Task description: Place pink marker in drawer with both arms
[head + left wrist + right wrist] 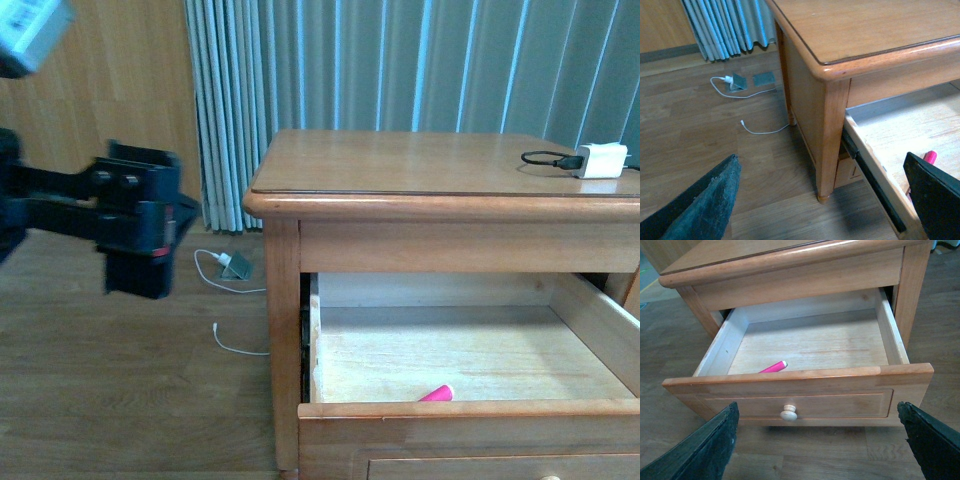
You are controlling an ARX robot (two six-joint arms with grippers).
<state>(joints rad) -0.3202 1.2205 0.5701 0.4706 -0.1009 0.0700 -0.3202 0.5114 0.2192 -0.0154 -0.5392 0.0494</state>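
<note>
Left claw (821, 167) and right claw (817, 412) gape wide, empty; pink marker (773, 366) lies inside drawer (850, 402) near its front panel.

Honey-brown nightstand (400, 160); its drawer (815, 340) pale bare wood inside, holding a bright pink marker (773, 367). Grey-blue striped curtains (420, 60) along the frame's top; white charger (603, 160), black cable (545, 157) upper right.

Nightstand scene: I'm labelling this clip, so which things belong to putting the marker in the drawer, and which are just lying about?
Job in hand:
pink marker, lying inside the open drawer
left claw and right claw, both open

Lying about:
white charger on the nightstand top
white cable on the floor
</note>
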